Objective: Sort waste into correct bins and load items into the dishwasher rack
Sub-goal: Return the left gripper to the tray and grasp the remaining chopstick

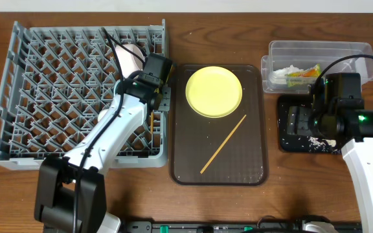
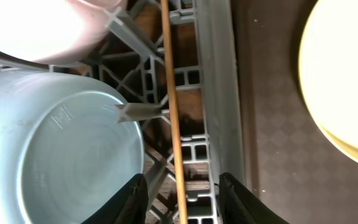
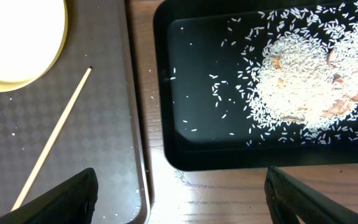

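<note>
My left gripper (image 2: 182,180) (image 1: 162,97) is over the right edge of the grey dishwasher rack (image 1: 50,97) (image 2: 213,74). It is open, and a wooden chopstick (image 2: 169,93) lies loose between its jaws with a gap on each side. A light blue bowl (image 2: 61,155) and a pinkish-white bowl (image 2: 61,28) (image 1: 129,59) sit in the rack beside it. The yellow plate (image 1: 214,91) (image 3: 17,37) and a second chopstick (image 1: 223,144) (image 3: 51,140) rest on the brown tray (image 1: 238,168). My right gripper (image 3: 180,174) hangs wide open and empty by the black tray (image 3: 204,74), which holds rice scraps (image 3: 297,74).
The clear tub (image 1: 316,50) at the back right contains the green-yellow wrapper (image 1: 301,74) and white paper (image 1: 287,69). Bare wooden table shows between the brown tray and the black tray.
</note>
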Motion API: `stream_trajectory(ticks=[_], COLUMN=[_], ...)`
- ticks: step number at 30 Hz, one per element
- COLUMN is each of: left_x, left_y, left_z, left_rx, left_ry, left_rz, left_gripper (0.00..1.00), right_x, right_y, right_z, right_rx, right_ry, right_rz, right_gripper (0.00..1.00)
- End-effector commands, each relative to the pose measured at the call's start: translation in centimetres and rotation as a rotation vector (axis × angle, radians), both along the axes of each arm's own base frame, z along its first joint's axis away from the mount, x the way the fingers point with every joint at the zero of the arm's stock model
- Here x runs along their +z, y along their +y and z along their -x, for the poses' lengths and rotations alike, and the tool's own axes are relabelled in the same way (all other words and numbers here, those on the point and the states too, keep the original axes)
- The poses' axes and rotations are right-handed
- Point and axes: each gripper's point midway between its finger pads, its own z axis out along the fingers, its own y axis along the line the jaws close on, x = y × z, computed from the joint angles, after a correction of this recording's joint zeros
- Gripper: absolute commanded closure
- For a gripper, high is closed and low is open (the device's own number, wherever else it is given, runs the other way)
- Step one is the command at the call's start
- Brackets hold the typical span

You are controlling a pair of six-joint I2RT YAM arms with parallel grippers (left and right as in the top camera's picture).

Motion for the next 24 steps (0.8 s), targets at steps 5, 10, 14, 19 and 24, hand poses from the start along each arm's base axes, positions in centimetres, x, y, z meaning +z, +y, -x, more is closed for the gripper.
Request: stream_trajectory(ticks=[5, 10, 14, 19, 24], left_x=[4.2, 4.3, 2.7, -0.5, -3.7], left_y=[-6.7, -11.5, -14.3, -17.2, -19.2], left_z=[2.9, 6.1, 8.1, 10.5, 12.2], left_rx=[-0.199, -0.348, -0.428, -0.513, -0.571], left_ry=[0.004, 0.048, 0.087, 0.159, 0.221], left_rz=[0.306, 0.349, 0.302, 0.241, 0.205], left_gripper=[0.59, 0.59, 0.59, 0.59, 0.59], right_x=[0.5, 0.5, 0.5, 0.5, 0.5], right_y=[-0.2, -0.2, -0.2, -0.1, -0.2], right_z=[-0.1, -0.1, -0.1, -0.1, -0.1], right_rx=[-0.01, -0.01, -0.01, -0.01, -0.01], right_ry=[-0.017, -0.017, -0.016, -0.016, -0.016], right_rz=[-0.005, -0.005, -0.005, -0.005, -0.005], right_gripper=[0.16, 0.16, 0.16, 0.16, 0.16])
